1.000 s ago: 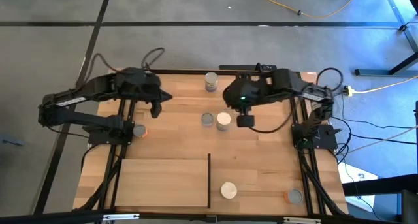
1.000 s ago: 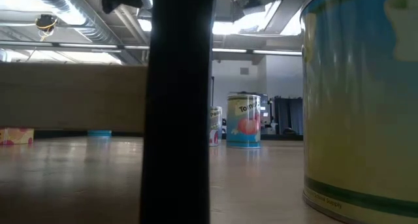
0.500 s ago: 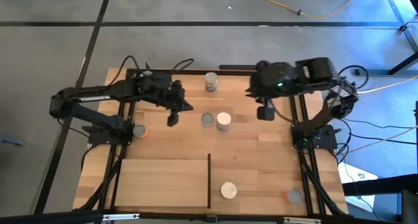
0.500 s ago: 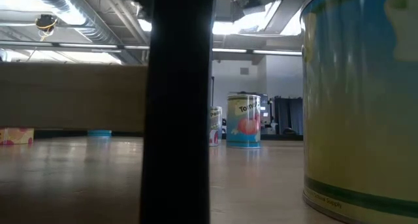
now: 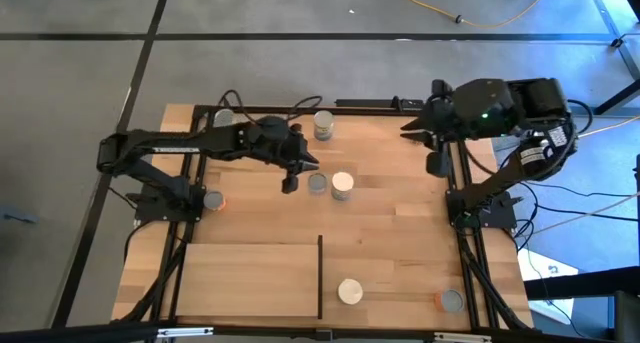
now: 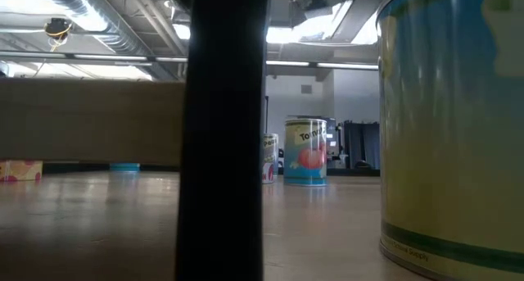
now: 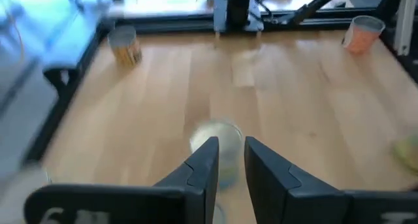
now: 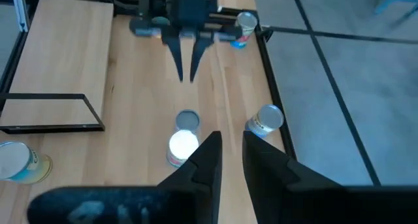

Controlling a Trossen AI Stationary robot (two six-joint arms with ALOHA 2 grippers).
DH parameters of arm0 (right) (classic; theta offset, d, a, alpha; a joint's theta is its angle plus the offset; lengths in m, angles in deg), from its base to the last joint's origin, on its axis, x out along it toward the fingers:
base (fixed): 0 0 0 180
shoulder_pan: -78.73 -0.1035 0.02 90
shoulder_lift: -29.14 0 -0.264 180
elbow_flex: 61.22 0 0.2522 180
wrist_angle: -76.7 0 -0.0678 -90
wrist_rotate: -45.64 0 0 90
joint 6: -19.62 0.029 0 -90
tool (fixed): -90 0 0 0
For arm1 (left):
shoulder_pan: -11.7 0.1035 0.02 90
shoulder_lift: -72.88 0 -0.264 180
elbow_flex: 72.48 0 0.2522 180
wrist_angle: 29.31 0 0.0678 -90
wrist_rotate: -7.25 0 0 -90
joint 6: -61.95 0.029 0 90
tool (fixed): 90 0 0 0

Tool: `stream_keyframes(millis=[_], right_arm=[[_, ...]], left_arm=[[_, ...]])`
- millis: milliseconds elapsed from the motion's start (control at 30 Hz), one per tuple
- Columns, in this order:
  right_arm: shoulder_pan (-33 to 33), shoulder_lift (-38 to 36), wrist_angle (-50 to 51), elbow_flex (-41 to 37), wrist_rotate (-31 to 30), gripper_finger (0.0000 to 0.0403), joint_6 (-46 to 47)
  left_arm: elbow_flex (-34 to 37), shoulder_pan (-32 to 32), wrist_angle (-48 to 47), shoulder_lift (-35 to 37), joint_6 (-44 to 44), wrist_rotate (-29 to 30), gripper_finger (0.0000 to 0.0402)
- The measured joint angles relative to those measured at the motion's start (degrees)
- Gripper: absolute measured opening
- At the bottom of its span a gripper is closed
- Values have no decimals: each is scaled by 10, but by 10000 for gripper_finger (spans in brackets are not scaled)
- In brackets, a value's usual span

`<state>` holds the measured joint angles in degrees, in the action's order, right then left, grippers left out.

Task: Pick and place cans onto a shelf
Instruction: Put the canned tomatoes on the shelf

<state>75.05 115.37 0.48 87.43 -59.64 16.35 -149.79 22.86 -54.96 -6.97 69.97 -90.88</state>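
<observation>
My left gripper (image 5: pixel 290 183) reaches out just beside the grey-topped can (image 5: pixel 317 184), fingers slightly apart; my right gripper (image 5: pixel 437 163) hangs well apart from it.

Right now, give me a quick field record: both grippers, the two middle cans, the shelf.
left gripper: over the table's middle, just left of the grey-topped can, holding nothing
right gripper: at the table's right edge, far from any can, holding nothing
cream-topped can: upright, close beside the grey-topped can
shelf: no can on it
</observation>
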Motion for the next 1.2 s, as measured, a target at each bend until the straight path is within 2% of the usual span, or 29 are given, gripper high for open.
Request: stream_keyframes(millis=[100, 333, 633, 867, 1200], right_arm=[[0, -7, 0, 0, -1, 63, -1], [0, -10, 0, 0, -1, 63, -18], [0, -10, 0, -19, -1, 63, -19], [0, -10, 0, -22, -1, 63, -19], [0, -9, 0, -22, -1, 63, -25]], left_arm=[[0, -2, 27, -31, 68, -6, 65], [0, -29, 25, -97, 217, -6, 64], [0, -78, 39, -161, 397, 136, 64], [0, -97, 72, -176, 450, 146, 64], [0, -88, 68, -176, 447, 142, 64]])
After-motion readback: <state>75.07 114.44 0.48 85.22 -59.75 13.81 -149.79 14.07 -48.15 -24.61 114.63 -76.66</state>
